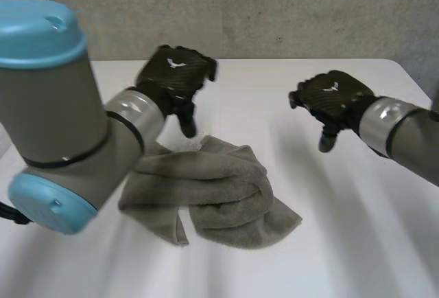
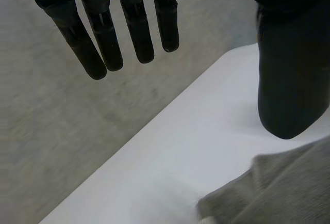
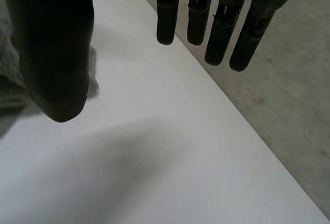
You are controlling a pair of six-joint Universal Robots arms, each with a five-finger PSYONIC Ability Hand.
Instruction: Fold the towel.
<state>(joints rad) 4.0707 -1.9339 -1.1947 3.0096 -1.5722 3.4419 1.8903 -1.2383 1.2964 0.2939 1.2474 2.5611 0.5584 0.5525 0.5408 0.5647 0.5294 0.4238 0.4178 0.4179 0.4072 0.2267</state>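
A grey towel lies bunched and loosely folded on the white table, in front of me. My left hand hovers above the towel's far edge, fingers straight and apart from the thumb, holding nothing. In the left wrist view a towel corner lies below the thumb. My right hand hangs over bare table to the right of the towel, fingers straight, thumb apart, empty. A bit of towel shows behind that thumb.
The table's far edge meets a grey floor or wall behind. My left arm's big grey joint with light-blue caps stands over the table's left side, near the towel.
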